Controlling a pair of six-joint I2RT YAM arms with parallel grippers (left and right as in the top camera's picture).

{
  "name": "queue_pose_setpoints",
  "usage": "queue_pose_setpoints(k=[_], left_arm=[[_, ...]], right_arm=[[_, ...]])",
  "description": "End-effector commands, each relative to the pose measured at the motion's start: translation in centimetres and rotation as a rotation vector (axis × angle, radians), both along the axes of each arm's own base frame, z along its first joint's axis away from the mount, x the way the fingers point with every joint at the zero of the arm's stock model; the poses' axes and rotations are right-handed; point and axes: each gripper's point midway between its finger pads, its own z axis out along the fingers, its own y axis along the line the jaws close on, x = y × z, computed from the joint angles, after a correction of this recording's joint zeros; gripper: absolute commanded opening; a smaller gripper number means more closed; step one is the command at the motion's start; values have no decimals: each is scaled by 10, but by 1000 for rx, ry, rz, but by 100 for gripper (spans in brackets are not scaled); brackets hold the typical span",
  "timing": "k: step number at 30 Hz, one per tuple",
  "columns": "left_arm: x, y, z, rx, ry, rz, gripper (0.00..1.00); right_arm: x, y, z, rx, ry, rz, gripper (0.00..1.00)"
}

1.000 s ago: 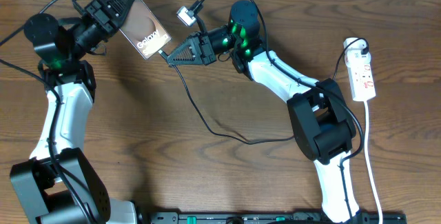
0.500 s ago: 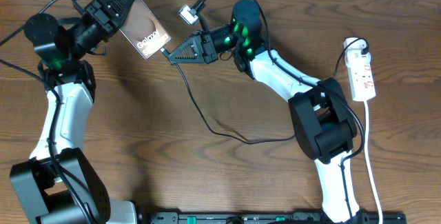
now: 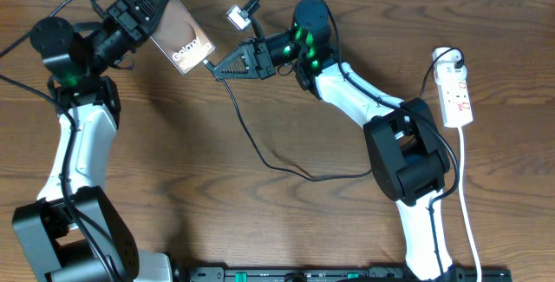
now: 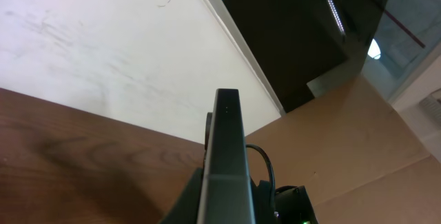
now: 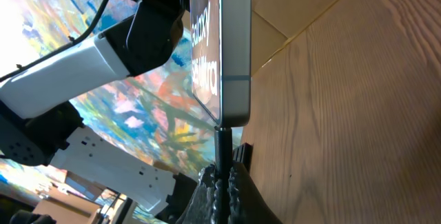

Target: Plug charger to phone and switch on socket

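Left pincer (image 3: 149, 6): pressed tight on the phone (image 3: 176, 29), gripping it by its upper end at the far left of the surface (image 3: 217, 221).
Phone: held slanted, screen with the "Galaxy" lettering facing up in the overhead view; the left wrist view shows only its thin dark edge, jutting forward.
Right pincer (image 3: 218, 68): fingers squeezed together around the plug tip (image 5: 222, 145) of the charger (image 3: 264, 162), pointing at the phone's lower end.
Plug tip: in the right wrist view it stands in line with the phone's bottom edge and touches it; whether it is fully seated in the port I cannot tell.
Charger cable: trails from the right pincer in a loose curve across the middle of the surface towards the right arm's base.
Socket (image 3: 457, 95): lies flat near the right edge, well apart from both pincers, black plug in its far end, red switch marks on top; switch position too small to read.
White cord (image 3: 466, 186): runs from the socket towards the near edge.
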Motion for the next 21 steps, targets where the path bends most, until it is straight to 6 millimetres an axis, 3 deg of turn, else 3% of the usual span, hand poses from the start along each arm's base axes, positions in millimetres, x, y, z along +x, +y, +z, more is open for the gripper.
queue_pose_setpoints(k=[1, 21], left_arm=[[-3, 2, 15, 21, -51, 12, 7], [-3, 2, 14, 32, -56, 10, 7]], right_arm=[[2, 1, -3, -2, 8, -9, 1], [2, 2, -4, -2, 8, -8, 1]])
